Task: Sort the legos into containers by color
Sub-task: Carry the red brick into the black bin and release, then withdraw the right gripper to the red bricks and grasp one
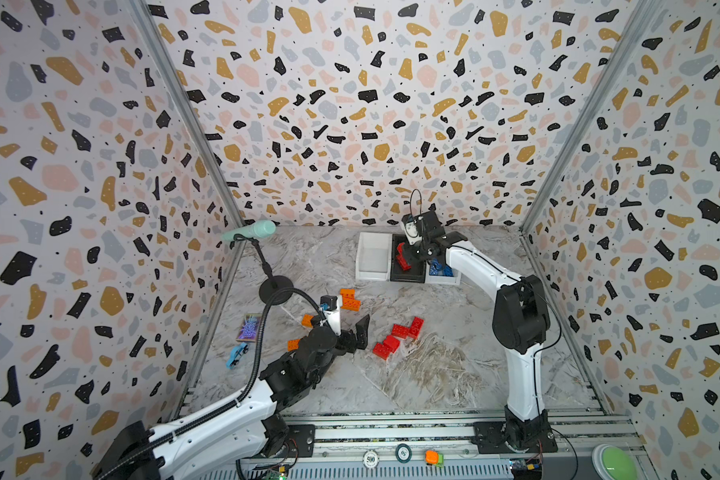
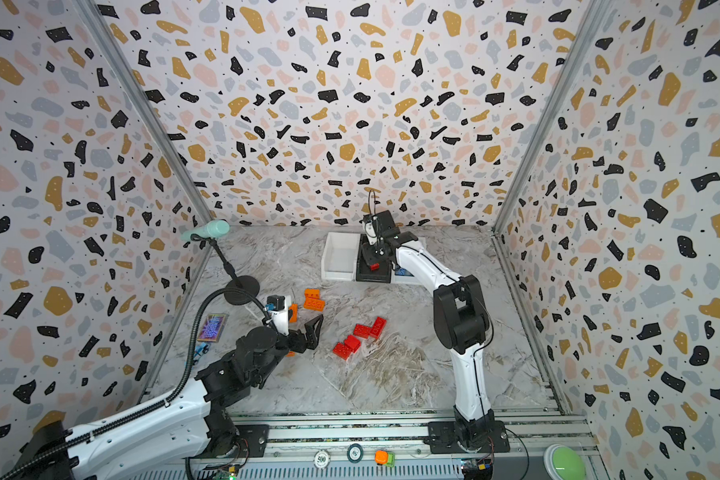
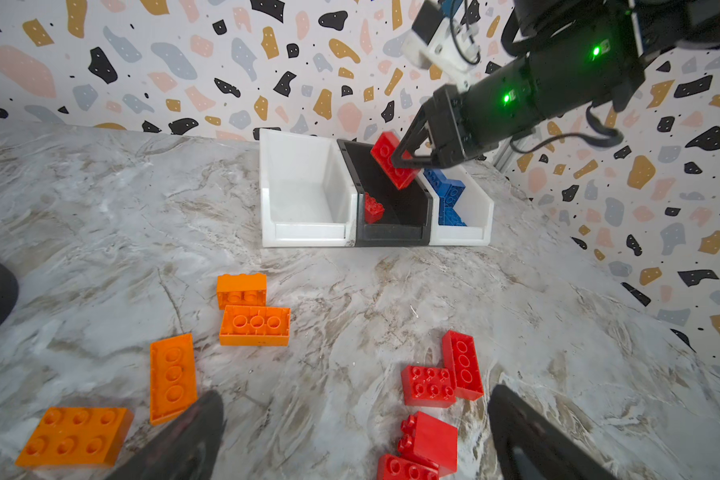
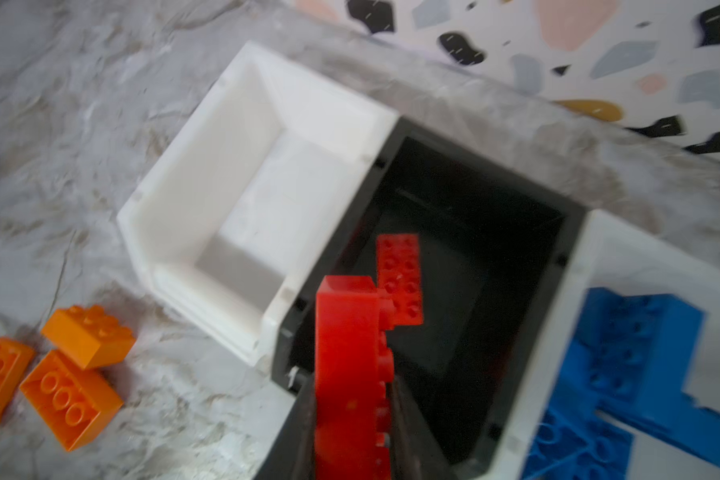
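Note:
Three containers stand in a row at the back: an empty white bin (image 1: 373,257) (image 3: 304,195), a black bin (image 1: 408,275) (image 3: 391,237) and a white bin (image 3: 466,235) holding blue legos (image 3: 447,195) (image 4: 624,357). My right gripper (image 3: 408,156) (image 4: 350,415) is shut on a red lego (image 3: 391,160) (image 4: 346,374), tilted above the black bin. Another red lego (image 3: 373,208) (image 4: 400,278) lies inside it. My left gripper (image 1: 358,334) (image 3: 356,436) hangs open and empty over the table, with orange legos (image 1: 350,300) (image 3: 254,324) on one side and red legos (image 1: 408,328) (image 3: 429,386) on the other.
A black round-based stand (image 1: 275,289) with a teal head (image 1: 250,231) rises at the left. A shiny card (image 1: 250,326) and a light-blue toy car (image 1: 237,354) lie by the left wall. On the front rail sit an orange-and-green cube (image 1: 433,457) and a green button (image 1: 614,461).

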Controlling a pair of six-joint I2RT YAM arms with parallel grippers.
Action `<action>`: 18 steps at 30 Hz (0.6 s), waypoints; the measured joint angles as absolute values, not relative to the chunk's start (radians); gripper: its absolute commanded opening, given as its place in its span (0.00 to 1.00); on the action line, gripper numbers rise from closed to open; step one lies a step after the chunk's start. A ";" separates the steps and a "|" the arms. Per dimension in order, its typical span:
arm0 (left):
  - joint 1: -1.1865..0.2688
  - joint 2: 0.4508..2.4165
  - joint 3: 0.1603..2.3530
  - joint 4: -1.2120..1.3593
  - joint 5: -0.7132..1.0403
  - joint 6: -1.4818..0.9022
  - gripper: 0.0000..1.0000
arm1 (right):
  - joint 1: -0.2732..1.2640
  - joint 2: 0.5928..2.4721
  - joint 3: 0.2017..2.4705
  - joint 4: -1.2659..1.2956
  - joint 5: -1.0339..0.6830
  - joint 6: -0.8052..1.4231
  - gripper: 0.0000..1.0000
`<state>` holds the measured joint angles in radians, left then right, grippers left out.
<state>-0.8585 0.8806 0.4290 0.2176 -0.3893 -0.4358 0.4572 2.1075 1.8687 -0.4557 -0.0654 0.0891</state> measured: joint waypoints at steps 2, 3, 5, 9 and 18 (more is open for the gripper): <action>-0.859 0.926 0.456 0.228 -0.383 -0.426 1.00 | 0.435 2.131 1.923 -0.454 -0.055 0.101 0.31; -0.859 0.945 0.468 0.233 -0.382 -0.421 1.00 | 0.429 2.148 1.951 -0.453 -0.053 0.109 0.33; -0.859 0.973 0.482 0.239 -0.379 -0.413 1.00 | 0.422 2.185 2.000 -0.453 -0.052 0.116 0.37; -0.859 0.988 0.487 0.249 -0.377 -0.405 1.00 | 0.422 2.256 2.051 -0.457 -0.055 0.126 0.52; -0.859 0.919 0.487 0.235 -0.347 -0.415 1.00 | 0.439 2.151 1.888 -0.475 -0.048 0.158 0.55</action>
<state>-0.8585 0.9192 0.4870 0.2352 -0.3470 -0.4152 0.4389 2.1513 1.8885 -0.4751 -0.0479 0.1581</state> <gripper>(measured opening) 0.993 0.551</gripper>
